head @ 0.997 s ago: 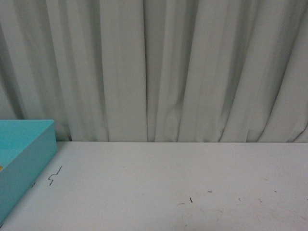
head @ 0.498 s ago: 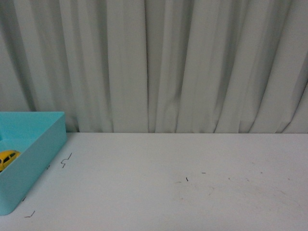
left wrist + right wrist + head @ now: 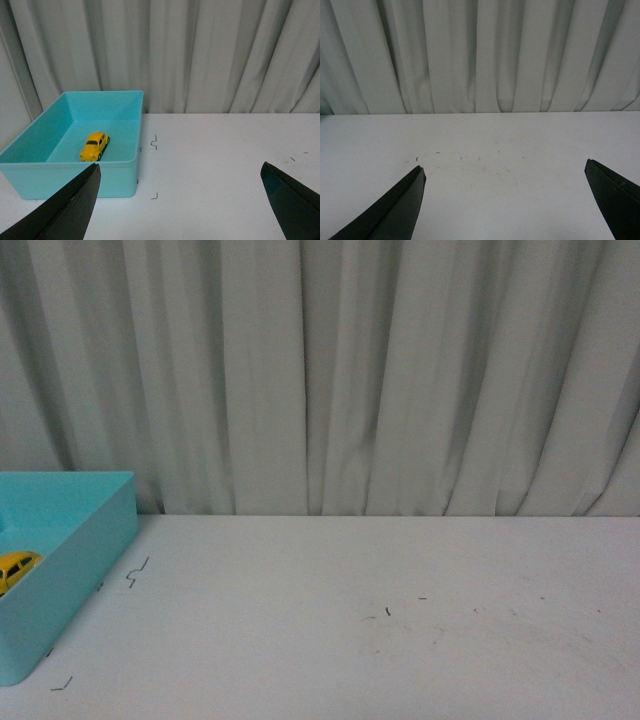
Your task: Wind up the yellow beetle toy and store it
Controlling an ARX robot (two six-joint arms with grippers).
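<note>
Both tools, left tool (image 3: 180, 200) and right tool (image 3: 505, 200), spread wide, empty; yellow beetle toy (image 3: 95, 146) inside turquoise bin (image 3: 120, 175).

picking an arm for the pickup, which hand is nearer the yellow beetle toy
Left. The left hand faces the yellow beetle toy in the teal bin; the right hand sees only bare table.

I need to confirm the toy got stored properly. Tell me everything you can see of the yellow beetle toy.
The small glossy yellow Beetle-shaped toy car has a rounded body, dark windows and black wheels. It stands upright on its wheels on the floor of the open turquoise plastic bin, away from the walls, at an angle to them. Nothing else touches it; both tools are open and away from it. In the front view only part of the car shows, at the picture's edge.
</note>
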